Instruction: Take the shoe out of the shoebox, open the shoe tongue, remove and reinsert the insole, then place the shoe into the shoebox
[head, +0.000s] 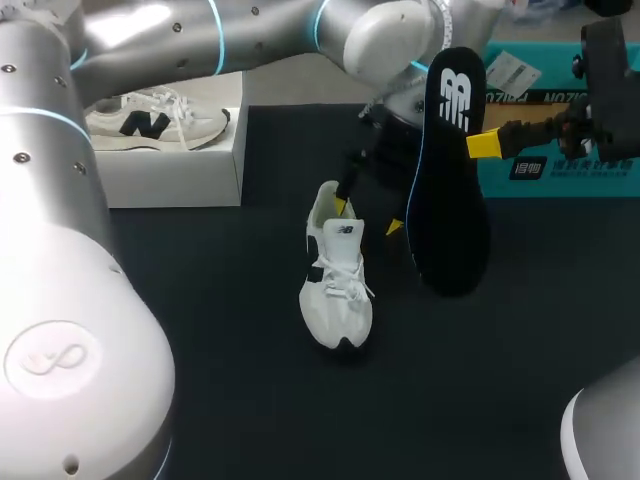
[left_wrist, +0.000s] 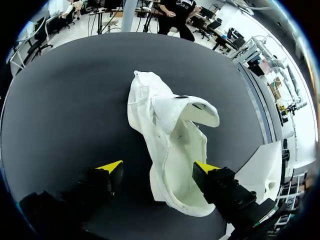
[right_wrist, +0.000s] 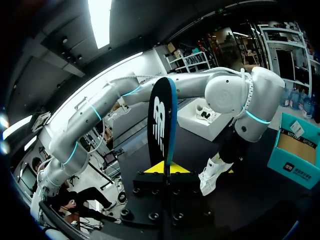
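Our shoe (head: 337, 285) lies on the table (head: 220, 350) near its middle. Its long axis runs 12 to 6, toe at 6, heel at 12, tongue lifted. Our left gripper (head: 369, 218) has one finger at the shoe's opening and the other outside, to the right of the shoe, spread wide, gripping nothing. At the shoe's 2 o'clock our right gripper (head: 478, 145) is clamped on the insole (head: 450, 170), which stands on end, logo end at 12.
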